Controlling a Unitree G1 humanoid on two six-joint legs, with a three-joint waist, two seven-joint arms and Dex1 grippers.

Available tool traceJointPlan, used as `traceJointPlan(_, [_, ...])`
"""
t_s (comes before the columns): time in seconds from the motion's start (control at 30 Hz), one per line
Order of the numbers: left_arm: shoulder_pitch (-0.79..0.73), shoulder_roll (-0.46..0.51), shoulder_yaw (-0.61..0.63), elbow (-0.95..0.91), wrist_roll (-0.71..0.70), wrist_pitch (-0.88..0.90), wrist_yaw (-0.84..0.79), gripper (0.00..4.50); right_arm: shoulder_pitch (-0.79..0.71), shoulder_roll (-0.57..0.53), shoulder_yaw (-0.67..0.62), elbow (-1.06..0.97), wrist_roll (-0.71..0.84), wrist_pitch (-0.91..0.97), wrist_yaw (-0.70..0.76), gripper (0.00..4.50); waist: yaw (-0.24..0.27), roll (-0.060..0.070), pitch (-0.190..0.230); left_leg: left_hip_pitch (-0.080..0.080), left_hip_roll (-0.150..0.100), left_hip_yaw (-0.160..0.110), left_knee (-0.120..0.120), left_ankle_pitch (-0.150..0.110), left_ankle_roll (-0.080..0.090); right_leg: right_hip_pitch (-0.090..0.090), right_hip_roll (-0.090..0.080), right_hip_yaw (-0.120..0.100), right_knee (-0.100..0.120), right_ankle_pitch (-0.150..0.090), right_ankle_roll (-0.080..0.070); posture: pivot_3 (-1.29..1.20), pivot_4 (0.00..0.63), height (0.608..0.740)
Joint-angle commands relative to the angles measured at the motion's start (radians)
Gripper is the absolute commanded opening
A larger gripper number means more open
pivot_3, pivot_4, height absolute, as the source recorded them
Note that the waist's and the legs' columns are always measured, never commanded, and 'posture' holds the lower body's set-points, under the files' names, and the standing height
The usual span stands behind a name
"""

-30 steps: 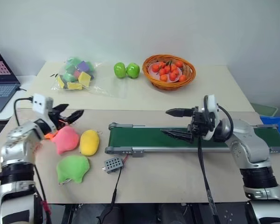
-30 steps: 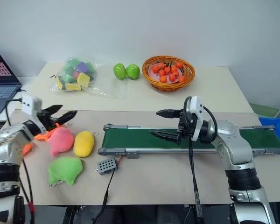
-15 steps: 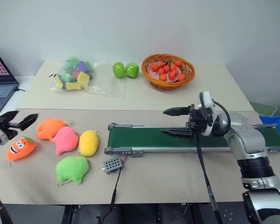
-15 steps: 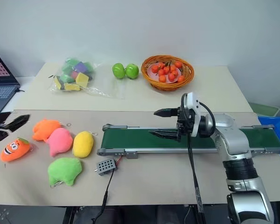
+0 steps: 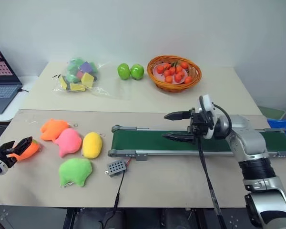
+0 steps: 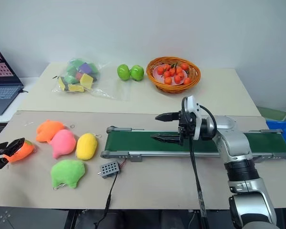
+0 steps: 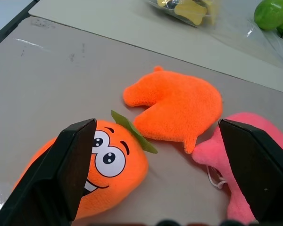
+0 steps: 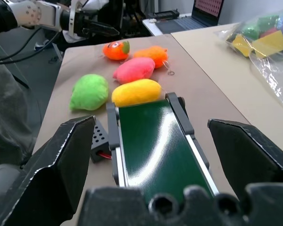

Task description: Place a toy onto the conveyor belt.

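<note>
The toy (image 5: 27, 149), a small bright orange plush with a face and a green leaf, lies near the table's left edge. My left gripper (image 5: 12, 147) is open just to the left of it. In the left wrist view the toy (image 7: 104, 165) lies low between the two spread fingers, close to one of them; I cannot tell whether they touch. The conveyor belt (image 5: 148, 140), dark green in a grey frame, runs across the table's right half. My right gripper (image 5: 165, 126) hovers open over its middle, pointing left, with nothing in it.
Beside the toy lie a lobed lighter-orange plush (image 5: 54, 129), a pink plush (image 5: 69, 141), a yellow plush (image 5: 91, 144) and a green plush (image 5: 75, 171). A small grey box (image 5: 116, 167) with a cable sits by the belt's left end. A fruit basket (image 5: 174, 72), two green apples (image 5: 130, 71), a bag of blocks (image 5: 78, 75) and a laptop (image 5: 2, 78) stand behind.
My left gripper has moved toward me and to the left, down from above the pink and orange plushes to just left of the toy, staying open. The right gripper has hardly moved.
</note>
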Motion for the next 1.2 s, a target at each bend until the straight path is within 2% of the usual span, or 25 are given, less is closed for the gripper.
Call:
traceJointPlan(0.03, [-0.002, 0.006, 0.060, -0.022, -0.050, 0.029, 0.023, 4.40, -0.025, -0.005, -0.022, -0.012, 0.005, -0.027, 0.014, 4.50, -0.003, 0.000, 0.000, 0.000, 0.000, 0.000, 0.000, 0.000, 0.000, 0.000, 0.000, 0.000, 0.000, 0.000, 0.000, 0.00, 0.150, 0.738])
traceJointPlan(0.3, [0.024, -0.034, 0.197, 0.059, -0.188, 0.174, 0.077, 4.40, -0.024, -0.009, -0.023, -0.010, -0.002, -0.027, 0.022, 4.50, -0.004, 0.000, 0.000, 0.000, 0.000, 0.000, 0.000, 0.000, 0.000, 0.000, 0.000, 0.000, 0.000, 0.000, 0.000, 0.00, 0.150, 0.738])
traceJointPlan(0.4, [0.050, -0.070, 0.268, 0.124, -0.251, 0.224, 0.114, 4.40, -0.023, -0.014, -0.025, -0.011, -0.005, -0.028, 0.024, 4.50, -0.005, 0.000, 0.000, 0.000, 0.000, 0.000, 0.000, 0.000, 0.000, 0.000, 0.000, 0.000, 0.000, 0.000, 0.000, 0.00, 0.150, 0.738])
traceJointPlan(0.5, [0.061, -0.108, 0.301, 0.105, -0.305, 0.271, 0.133, 4.40, -0.026, -0.018, -0.028, -0.013, -0.004, -0.024, 0.024, 4.50, -0.005, 0.000, 0.000, 0.000, 0.000, 0.000, 0.000, 0.000, 0.000, 0.000, 0.000, 0.000, 0.000, 0.000, 0.000, 0.00, 0.150, 0.738])
traceJointPlan(0.8, [-0.058, -0.131, 0.389, 0.274, -0.404, 0.312, 0.312, 4.40, -0.041, -0.029, -0.023, -0.011, -0.007, -0.015, 0.029, 4.50, 0.001, 0.000, 0.000, 0.001, 0.000, -0.001, 0.000, 0.001, -0.001, 0.001, 0.000, -0.001, 0.001, 0.000, 0.000, 0.00, 0.150, 0.738])
traceJointPlan(1.2, [-0.129, -0.138, 0.385, 0.394, -0.448, 0.344, 0.328, 4.40, -0.028, -0.058, -0.032, -0.034, -0.007, -0.003, 0.019, 4.50, 0.003, 0.000, 0.000, 0.001, -0.001, -0.001, 0.000, 0.001, -0.002, 0.001, -0.001, -0.001, 0.001, 0.000, 0.000, 0.00, 0.150, 0.738])
